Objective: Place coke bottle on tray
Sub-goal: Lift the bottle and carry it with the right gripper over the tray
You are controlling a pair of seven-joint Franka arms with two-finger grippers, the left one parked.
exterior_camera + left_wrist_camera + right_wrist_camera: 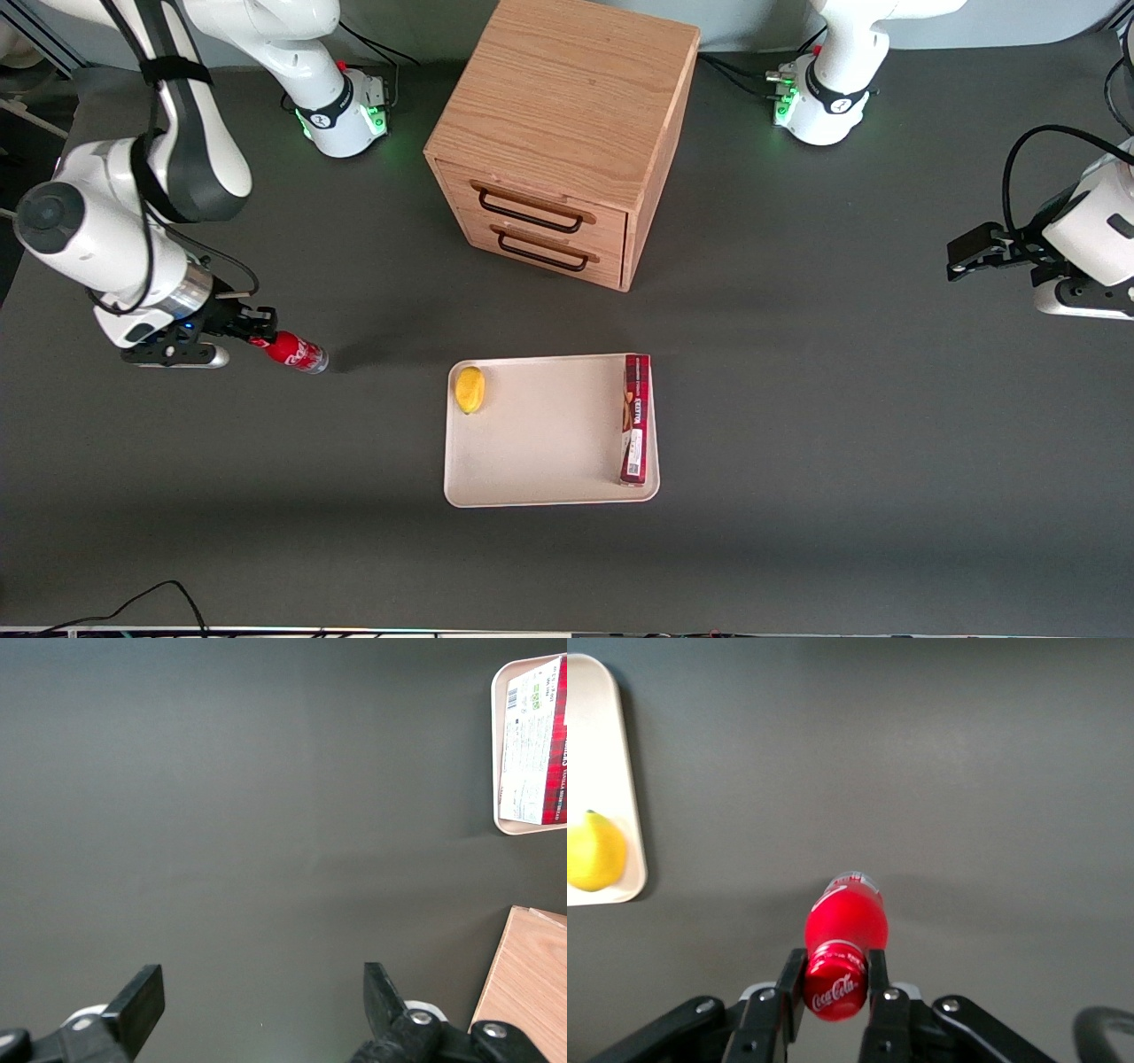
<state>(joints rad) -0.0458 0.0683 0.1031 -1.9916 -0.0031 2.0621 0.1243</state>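
The coke bottle point(295, 352) is small and red, with a red cap and a clear base. My right gripper point(257, 333) is shut on its cap end and holds it tilted over the dark table, toward the working arm's end, apart from the tray point(540, 443). In the right wrist view the fingers point(790, 981) press on both sides of the red cap point(835, 983), and the bottle point(845, 921) points away from the camera. The cream tray's edge point(602, 771) shows there too. The tray is flat and rectangular, with a low rim.
A yellow lemon point(469, 389) and a long red snack box point(635, 418) lie on the tray at opposite ends. A wooden two-drawer cabinet point(567, 133) stands farther from the front camera than the tray. The lemon point(594, 852) also shows in the right wrist view.
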